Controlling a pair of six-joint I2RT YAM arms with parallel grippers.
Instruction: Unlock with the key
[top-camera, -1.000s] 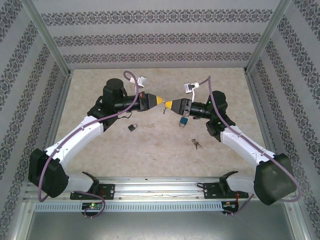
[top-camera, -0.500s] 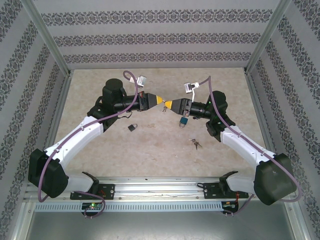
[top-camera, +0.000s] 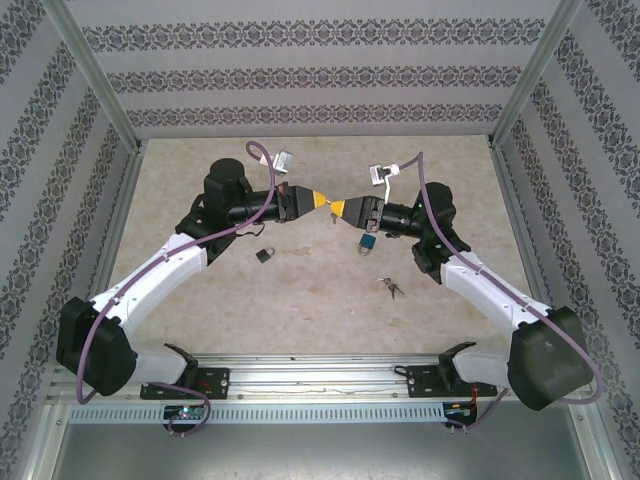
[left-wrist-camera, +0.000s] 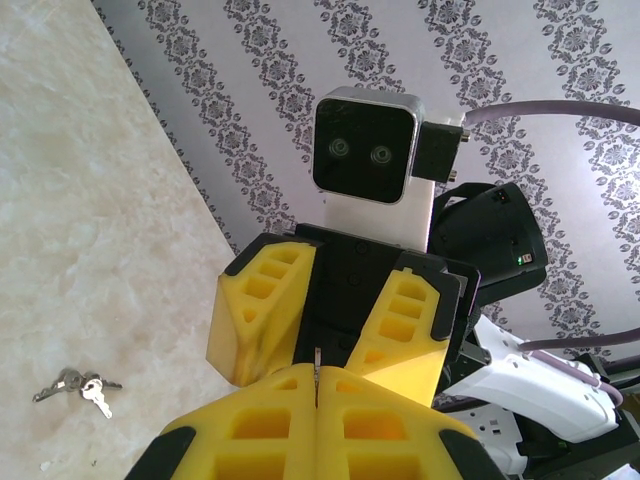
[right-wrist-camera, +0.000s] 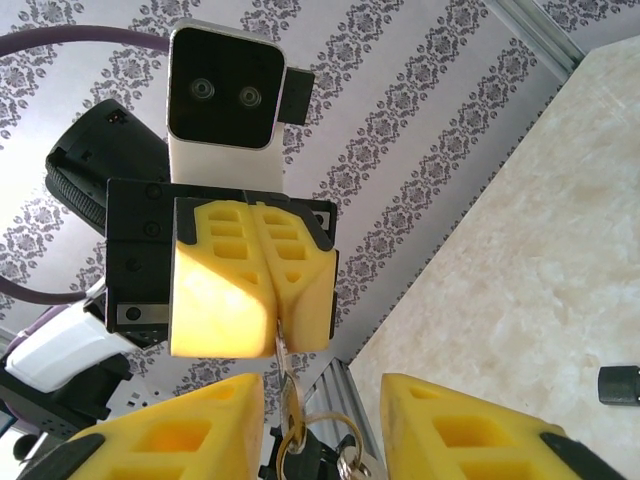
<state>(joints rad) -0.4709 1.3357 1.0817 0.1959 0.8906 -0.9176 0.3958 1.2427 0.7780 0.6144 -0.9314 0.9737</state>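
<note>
Lighting bright, even and diffuse from above; the arms (top-camera: 160, 270) cast only faint, soft-edged shadows on the table (top-camera: 320, 300). Top view sharp throughout. Wrist views: nearest yellow fingers (left-wrist-camera: 250, 430) slightly soft, wallpaper (left-wrist-camera: 520, 60) behind rendered crisp.

Clenched left hand (top-camera: 322, 201) — parted right hand (top-camera: 336, 209)

the key (right-wrist-camera: 289, 400) hangs with its ring off the table, near the blue padlock (top-camera: 368, 243) (a small one)

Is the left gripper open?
No, the left gripper is shut in its wrist view, its yellow fingers pressed together on the thin blade of a key.
</note>
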